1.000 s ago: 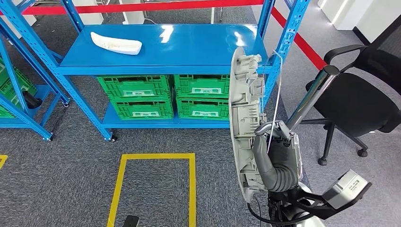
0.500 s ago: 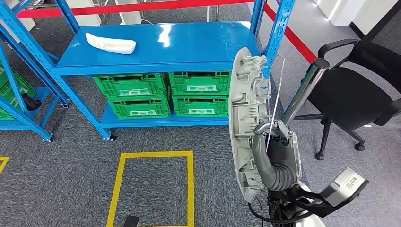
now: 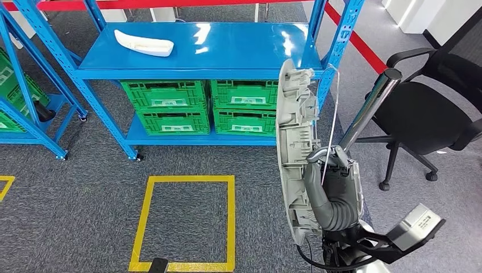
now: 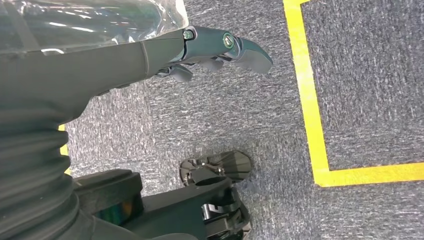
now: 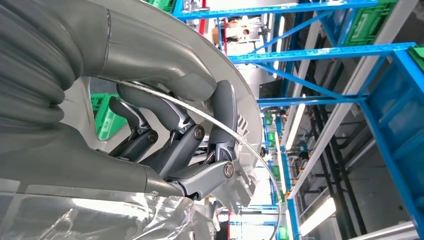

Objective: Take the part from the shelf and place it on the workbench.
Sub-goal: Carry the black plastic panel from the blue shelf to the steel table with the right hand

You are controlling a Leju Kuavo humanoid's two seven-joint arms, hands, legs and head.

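A large grey plastic part (image 3: pixel 293 148) stands upright on edge at the right of the head view, in front of the blue shelf (image 3: pixel 227 48). My right hand (image 3: pixel 331 183) grips it from behind, low on its ribbed back. In the right wrist view the fingers (image 5: pixel 182 142) curl against the part (image 5: pixel 248 125), and a thin wire crosses them. A white moulded part (image 3: pixel 144 44) lies at the left of the shelf top. My left hand (image 4: pixel 205 45) hangs over the grey carpet, fingers stretched out and holding nothing.
Green crates (image 3: pixel 170 105) fill the shelf's lower levels. A black office chair (image 3: pixel 432 108) stands to the right, close to the held part. A yellow taped square (image 3: pixel 187 222) marks the carpet in front of me. More blue racking (image 3: pixel 23 85) stands at the left.
The whole picture has shifted a little, so the camera has moved relative to the shelf. My right hand still holds the grey part the same way.
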